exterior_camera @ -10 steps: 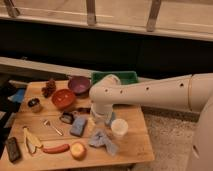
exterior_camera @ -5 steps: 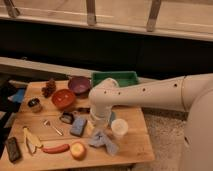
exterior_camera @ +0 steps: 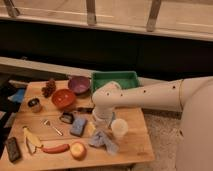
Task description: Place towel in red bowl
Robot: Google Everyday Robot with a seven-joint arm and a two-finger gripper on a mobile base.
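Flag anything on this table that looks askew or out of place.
Only the towel: it lies crumpled near the front of the table, not in the red bowl. The gripper hangs just above it. Nothing looks spilled or broken.

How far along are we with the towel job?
Done: nothing; the red bowl looks empty. Under way: the hand sits just above the towel, which lies crumpled near the front of the table. Left: grip, lift, carry to the bowl, release.
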